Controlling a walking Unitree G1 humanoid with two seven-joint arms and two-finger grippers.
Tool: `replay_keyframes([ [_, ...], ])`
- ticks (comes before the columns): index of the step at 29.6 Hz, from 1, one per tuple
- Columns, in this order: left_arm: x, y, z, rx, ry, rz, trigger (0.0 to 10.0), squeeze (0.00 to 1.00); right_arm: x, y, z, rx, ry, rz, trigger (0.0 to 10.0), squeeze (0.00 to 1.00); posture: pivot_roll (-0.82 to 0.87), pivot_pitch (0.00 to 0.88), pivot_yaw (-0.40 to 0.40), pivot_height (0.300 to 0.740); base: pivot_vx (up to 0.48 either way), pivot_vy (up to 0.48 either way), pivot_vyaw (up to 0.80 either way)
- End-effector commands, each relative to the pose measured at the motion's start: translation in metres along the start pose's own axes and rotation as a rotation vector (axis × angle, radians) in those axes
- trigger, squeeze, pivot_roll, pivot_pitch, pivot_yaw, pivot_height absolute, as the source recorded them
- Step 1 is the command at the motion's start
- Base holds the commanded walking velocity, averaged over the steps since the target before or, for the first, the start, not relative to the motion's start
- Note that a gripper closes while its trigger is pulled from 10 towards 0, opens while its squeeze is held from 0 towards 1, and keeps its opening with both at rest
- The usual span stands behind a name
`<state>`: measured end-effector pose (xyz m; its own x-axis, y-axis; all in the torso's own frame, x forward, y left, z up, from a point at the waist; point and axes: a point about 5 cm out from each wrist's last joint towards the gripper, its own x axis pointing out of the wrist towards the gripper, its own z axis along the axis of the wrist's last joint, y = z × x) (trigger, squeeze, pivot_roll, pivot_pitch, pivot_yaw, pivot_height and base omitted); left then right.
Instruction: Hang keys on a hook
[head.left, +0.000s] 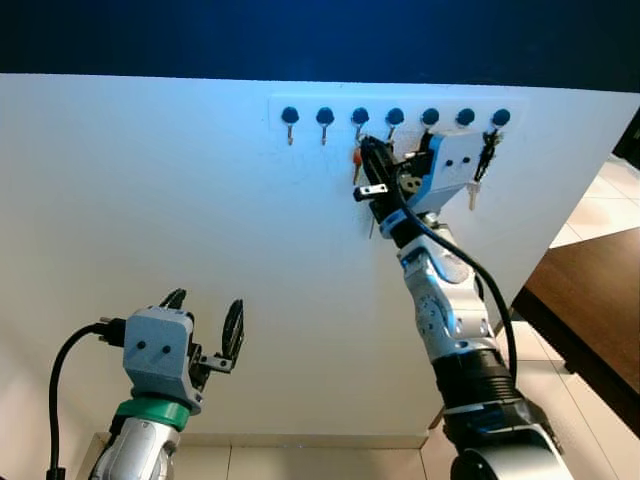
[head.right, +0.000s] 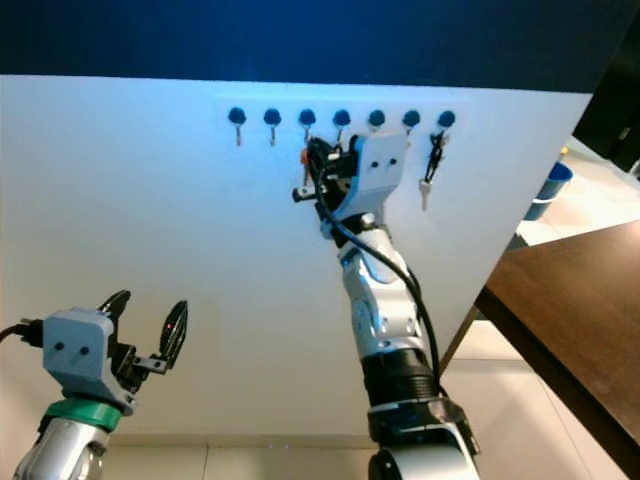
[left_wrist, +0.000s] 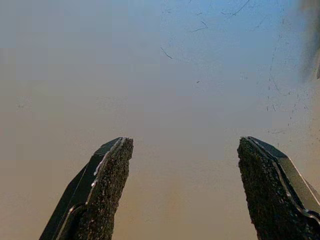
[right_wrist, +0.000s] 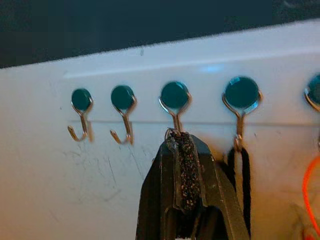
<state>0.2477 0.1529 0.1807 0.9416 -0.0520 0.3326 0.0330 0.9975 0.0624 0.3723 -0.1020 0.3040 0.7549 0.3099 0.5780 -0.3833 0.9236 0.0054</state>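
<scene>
Right wrist view: right gripper (right_wrist: 181, 145) has its two black fingers pressed together, tips right under the third hook (right_wrist: 175, 107) counted from the end of the row seen here; a small bit of metal sits at the fingertips, touching the hook's lower end. Cannot tell whether it is a key ring.
Hook rail: white strip (head.left: 400, 103) high on the white wall (head.left: 200, 200), near the wall's upper edge; seven round dark knobs in a row, each with a small metal hook below.
Right arm: raised up the wall, gripper against the rail below the third and fourth knobs from the rail's left end.
Keys: an orange tag (head.left: 356, 157) shows just beside the right gripper, below the third knob; a key's blade shows below the tag.
Other keys: a dark bunch (head.left: 485, 160) hangs from the hook at the rail's right end.
Dark cord: a black loop (right_wrist: 240, 175) hangs from the hook next to the gripped one, just beside the fingers.
Left gripper (head.left: 205, 320): held low before the bare wall, well apart from the rail, fingers spread, nothing between them.
Left wrist view: two fingertips (left_wrist: 107, 170) wide apart against plain wall.
Right edge of scene: brown tabletop (head.left: 590, 290) beside the wall, tiled floor (head.left: 610, 200) beyond.
</scene>
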Motion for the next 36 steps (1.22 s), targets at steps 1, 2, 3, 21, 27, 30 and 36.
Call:
replay_keyframes([
  [1,-0.003,-0.001,-0.001,-0.010,0.011,-0.005,10.0,0.00,-0.003,-0.002,0.000,0.018,-0.008,-0.022,10.0,0.00,-0.18,0.080,0.072,0.740,0.000,0.000,0.00],
  [2,-0.003,-0.001,-0.001,-0.010,0.011,-0.004,10.0,0.00,-0.003,-0.003,-0.001,0.020,-0.006,-0.030,10.0,0.00,-0.17,0.085,0.072,0.740,0.000,0.000,0.00],
  [3,-0.003,0.000,-0.001,-0.009,0.011,-0.004,10.0,0.00,-0.004,-0.004,-0.002,0.020,-0.005,-0.036,10.0,0.00,-0.17,0.085,0.072,0.740,0.000,0.000,0.00],
  [21,-0.002,-0.001,-0.001,-0.007,0.014,-0.009,10.0,0.00,-0.014,-0.008,-0.016,0.011,0.055,-0.064,10.0,0.00,-0.17,0.090,0.073,0.740,0.000,0.000,0.00],
  [27,-0.002,-0.001,-0.001,-0.007,0.012,-0.010,10.0,0.00,-0.017,-0.006,-0.023,0.022,0.088,-0.063,10.0,0.00,-0.17,0.090,0.073,0.740,0.000,0.000,0.00],
  [30,-0.002,-0.001,-0.001,-0.007,0.012,-0.012,10.0,0.00,-0.016,-0.001,-0.018,0.054,0.055,-0.018,10.0,0.00,-0.17,0.090,0.073,0.740,0.000,0.000,0.00],
  [36,-0.002,-0.002,-0.001,-0.008,0.012,-0.014,10.0,0.00,-0.012,0.010,-0.006,0.088,-0.011,0.070,10.0,0.00,-0.17,0.090,0.073,0.740,0.000,0.000,0.00],
])
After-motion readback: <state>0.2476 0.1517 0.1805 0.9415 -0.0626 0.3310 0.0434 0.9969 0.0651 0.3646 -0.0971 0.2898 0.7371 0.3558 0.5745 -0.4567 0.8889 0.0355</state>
